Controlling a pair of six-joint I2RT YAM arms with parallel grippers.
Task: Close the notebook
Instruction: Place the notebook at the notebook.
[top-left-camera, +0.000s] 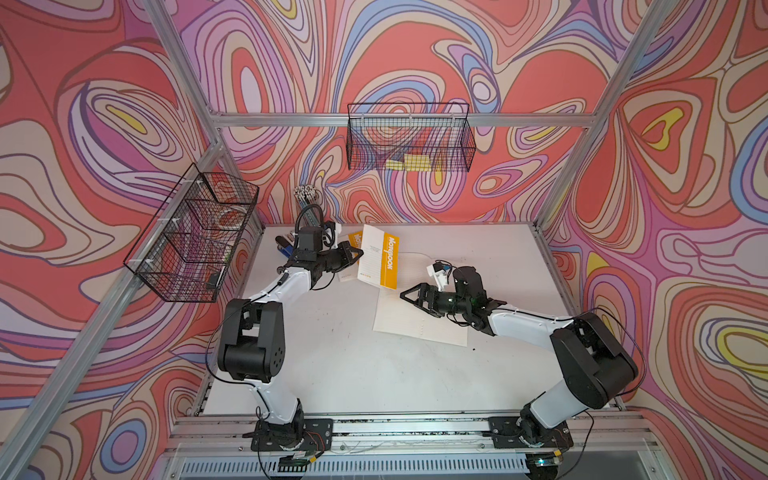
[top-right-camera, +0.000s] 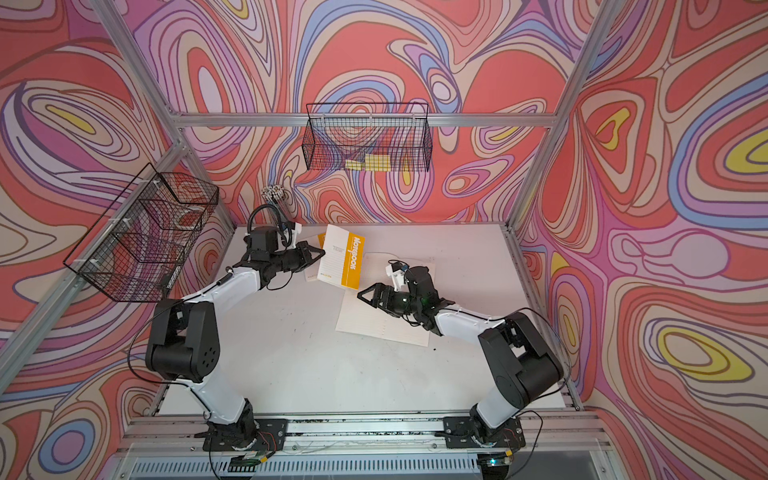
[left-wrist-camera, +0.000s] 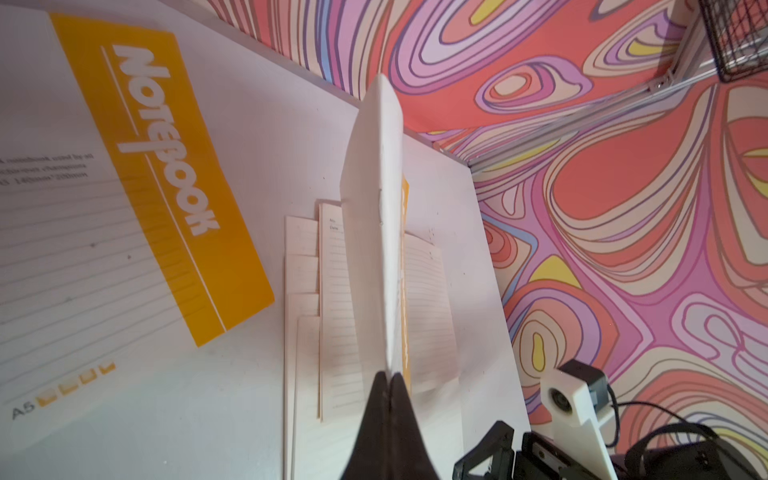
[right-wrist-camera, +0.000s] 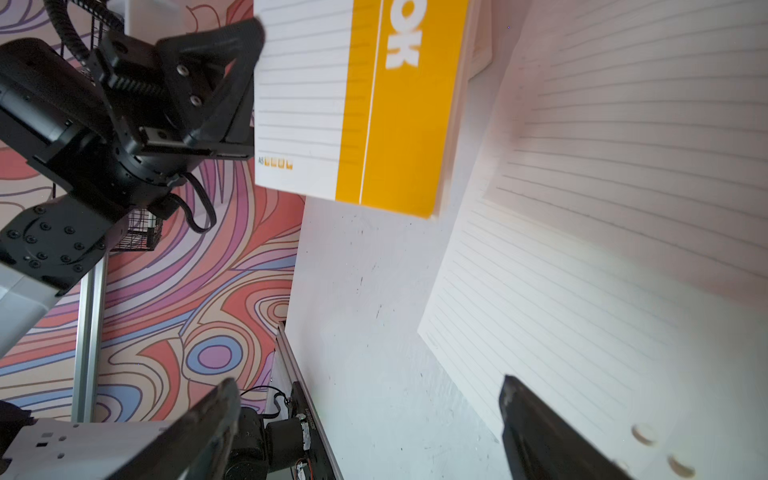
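Observation:
A closed notebook with a white and yellow front cover (top-left-camera: 380, 259) (top-right-camera: 343, 259) (right-wrist-camera: 353, 104) is held off the table, tilted up at the back centre. My left gripper (top-left-camera: 359, 253) (top-right-camera: 323, 252) (left-wrist-camera: 390, 376) is shut on this notebook's edge, which the left wrist view shows edge-on (left-wrist-camera: 374, 208). Another, open notebook's lined pages (top-left-camera: 419, 316) (top-right-camera: 382, 320) (right-wrist-camera: 582, 270) lie spread flat on the table to the right of the cover. My right gripper (top-left-camera: 405, 296) (top-right-camera: 360, 296) (right-wrist-camera: 368, 390) hovers open over the near left corner of those pages, holding nothing.
A second cover with the same yellow print (top-left-camera: 354, 242) (left-wrist-camera: 158, 174) lies flat under the left gripper. Wire baskets hang on the left wall (top-left-camera: 195, 237) and the back wall (top-left-camera: 409, 139). A pen holder (top-left-camera: 305, 197) and small items (top-left-camera: 284, 245) stand at the back left corner.

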